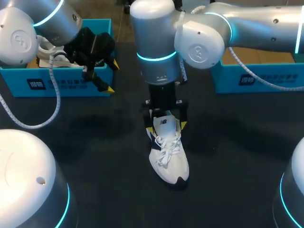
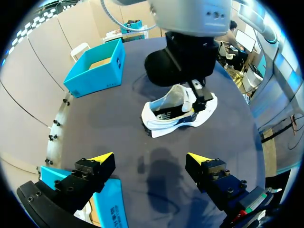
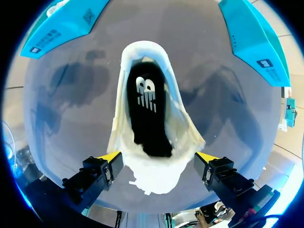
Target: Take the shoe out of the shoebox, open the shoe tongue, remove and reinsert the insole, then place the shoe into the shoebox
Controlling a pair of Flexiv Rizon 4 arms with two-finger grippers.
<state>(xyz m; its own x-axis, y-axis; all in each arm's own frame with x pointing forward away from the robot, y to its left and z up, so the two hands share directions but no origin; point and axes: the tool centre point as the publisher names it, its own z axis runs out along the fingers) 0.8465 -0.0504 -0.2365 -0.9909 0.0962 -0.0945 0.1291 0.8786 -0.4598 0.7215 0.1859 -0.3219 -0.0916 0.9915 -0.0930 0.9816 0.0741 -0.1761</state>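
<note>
On the table, 2 shoeboxes, 1 white shoe between them.

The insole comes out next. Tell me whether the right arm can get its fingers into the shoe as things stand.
Probably yes: the right gripper hangs directly over the shoe, its mouth gaping, fingers open either side, nothing between. The left gripper is off by the shoebox.

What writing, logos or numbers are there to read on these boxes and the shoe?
On the left shoebox, front label: print too blurred to read.
On the right shoebox, front label: also too blurred.
Inside the shoe, on the insole: a white logo mark, no readable words.
Numbers or signs: an NB logo on the shoe's tongue.
</note>
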